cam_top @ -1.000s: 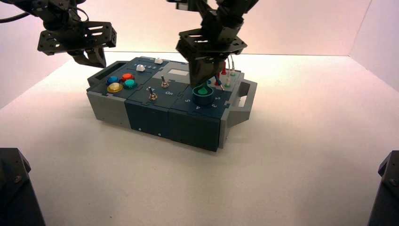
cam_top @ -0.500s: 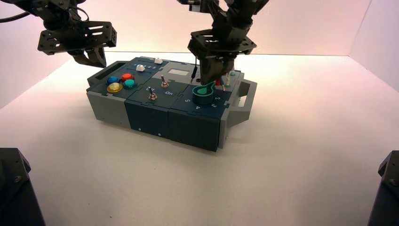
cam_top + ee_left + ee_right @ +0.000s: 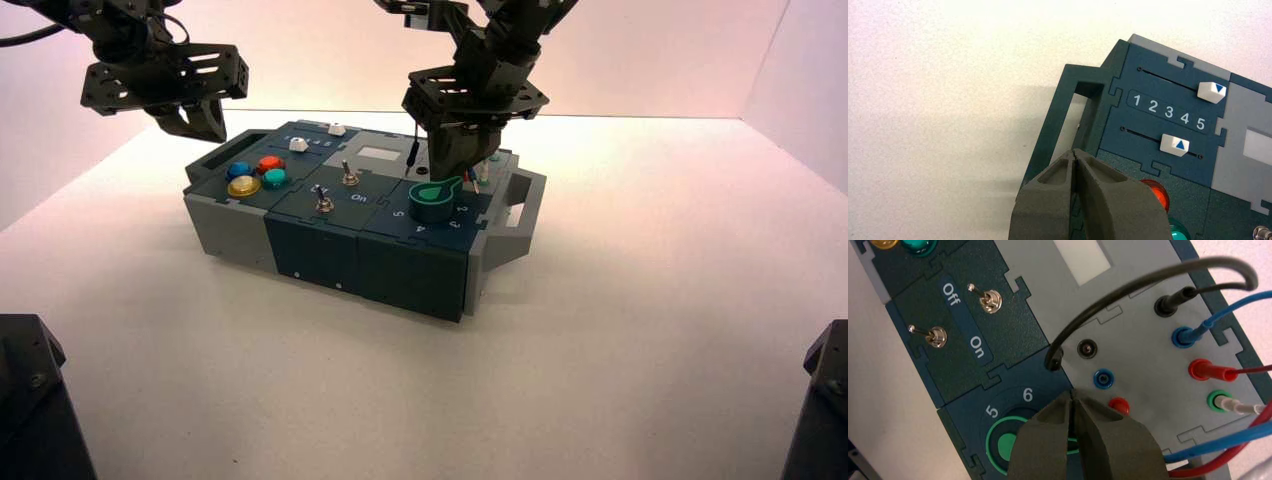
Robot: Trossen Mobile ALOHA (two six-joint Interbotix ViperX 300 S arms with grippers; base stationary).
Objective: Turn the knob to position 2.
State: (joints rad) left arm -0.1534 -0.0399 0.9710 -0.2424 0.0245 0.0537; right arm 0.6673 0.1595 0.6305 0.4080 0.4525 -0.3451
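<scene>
On the high view, we see the right hand (image 3: 440, 176) low over the box (image 3: 410, 275), just behind the green knob (image 3: 432, 200) at the box's near right part. Over the last second it has shifted to the right and the knob has turned with it, the pointed end swinging out towards the robot's right. We take that as the turn under way, a closed-tip nudge rather than a grip. The left hand (image 3: 222, 138) waits above the box's far left corner.

On the left wrist view, we find that hand's fingers pressed together, near the white sliders (image 3: 1175, 144), with no part in the job.

On the right wrist view, the working hand's fingers are together too, over part of the knob, and we can't tell whether they touch it. The 5 (image 3: 991, 411) and 6 (image 3: 1027, 394) show beside it, but the 2 doesn't, so we can't confirm the setting. We'd judge a little more turning may be needed, with care for the black wire (image 3: 1128, 292) close by and against overshooting.
</scene>
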